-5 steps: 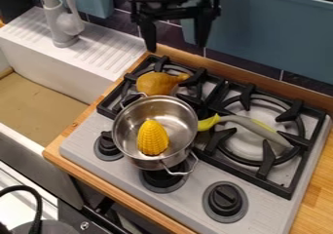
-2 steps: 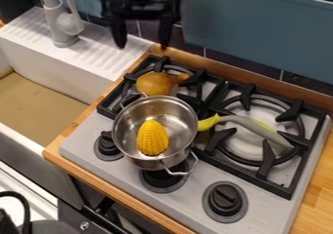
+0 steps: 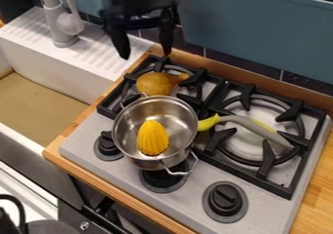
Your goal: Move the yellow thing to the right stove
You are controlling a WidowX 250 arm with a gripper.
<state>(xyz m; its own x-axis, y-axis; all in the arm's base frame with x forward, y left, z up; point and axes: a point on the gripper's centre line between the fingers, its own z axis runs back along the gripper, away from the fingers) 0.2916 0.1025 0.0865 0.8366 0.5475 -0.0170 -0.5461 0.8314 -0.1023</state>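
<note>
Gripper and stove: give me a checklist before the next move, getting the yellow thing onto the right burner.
1. Gripper open and empty: ok.
2. Which yellow thing is meant: cannot tell; corn and a darker yellow pear-shaped item both fit.
3. Corn free of surroundings: not ok, it sits inside the pot.
4. Gripper over the corn: not ok, it hangs beyond the pot.
5. Right burner free: not ok, a grey-and-yellow utensil lies across it.

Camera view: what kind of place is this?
Likely a toy or mock-up kitchen: a two-burner stove with black knobs and a pot on it, next to a white sink with a grey faucet.
</note>
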